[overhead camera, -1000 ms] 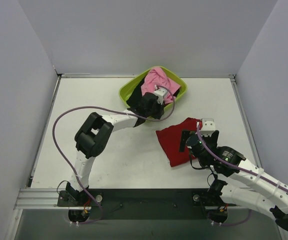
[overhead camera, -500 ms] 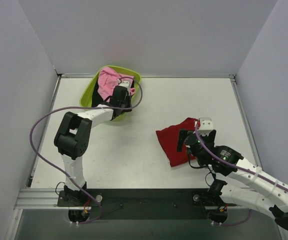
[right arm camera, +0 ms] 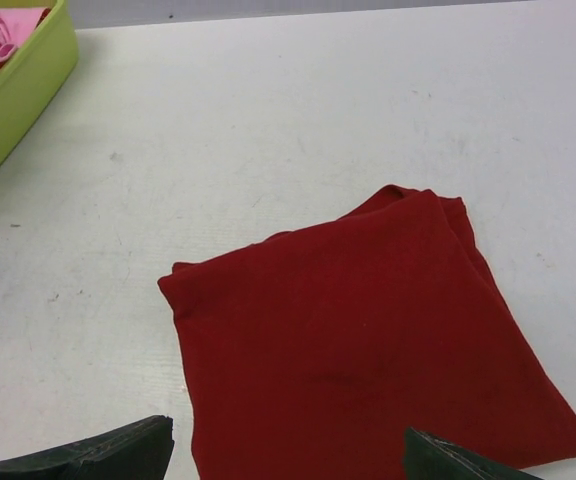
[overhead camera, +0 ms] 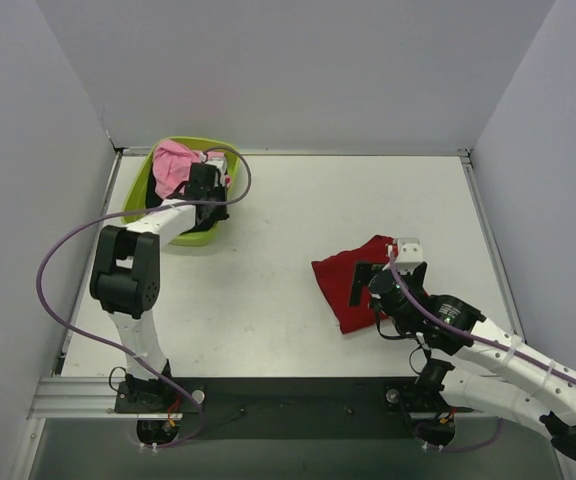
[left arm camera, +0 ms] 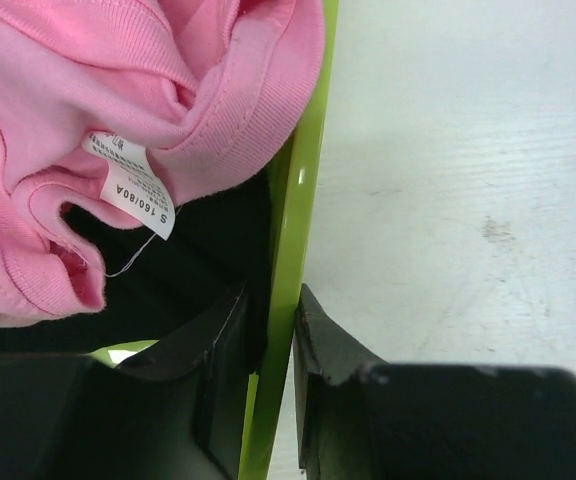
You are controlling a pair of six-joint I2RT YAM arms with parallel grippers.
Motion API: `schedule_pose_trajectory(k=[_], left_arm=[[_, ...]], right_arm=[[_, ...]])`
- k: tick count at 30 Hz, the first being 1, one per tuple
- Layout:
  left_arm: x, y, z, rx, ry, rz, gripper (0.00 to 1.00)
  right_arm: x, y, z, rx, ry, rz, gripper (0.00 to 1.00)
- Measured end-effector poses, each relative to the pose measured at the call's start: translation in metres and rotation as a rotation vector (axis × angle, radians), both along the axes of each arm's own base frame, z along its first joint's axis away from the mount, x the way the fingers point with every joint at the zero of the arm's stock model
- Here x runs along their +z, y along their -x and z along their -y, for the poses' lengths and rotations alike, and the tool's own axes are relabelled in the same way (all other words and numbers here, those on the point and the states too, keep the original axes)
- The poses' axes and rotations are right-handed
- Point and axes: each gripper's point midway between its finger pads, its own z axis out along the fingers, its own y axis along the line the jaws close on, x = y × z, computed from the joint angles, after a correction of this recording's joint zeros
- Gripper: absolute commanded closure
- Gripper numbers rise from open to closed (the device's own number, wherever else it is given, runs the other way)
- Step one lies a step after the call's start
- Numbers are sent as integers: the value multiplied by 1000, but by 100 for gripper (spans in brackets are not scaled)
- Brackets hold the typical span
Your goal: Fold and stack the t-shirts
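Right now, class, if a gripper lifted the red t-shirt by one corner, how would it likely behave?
The red t-shirt would probably droop and unfold: its folded layers lie loose. It likely weighs little, lying thin and flat on the table.

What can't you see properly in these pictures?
- Top view: the right arm covers part of the red shirt.
- Left wrist view: the pink shirt hides the bottom of the tub; the dark thing underneath is unclear.
- Right wrist view: the left edge cuts off the tub.
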Motion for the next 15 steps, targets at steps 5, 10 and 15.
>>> schedule_pose_trajectory(k=[5, 10, 15], left_arm=[[-1, -16, -37, 24, 0, 0, 100], [0, -37, -59, 50, -16, 11, 100], [0, -58, -74, 55, -36, 12, 100]], right_arm=[[-2, 2, 0, 5, -9, 0, 0], [-3, 3, -2, 11, -12, -4, 0], [-5, 3, -5, 20, -12, -13, 0]])
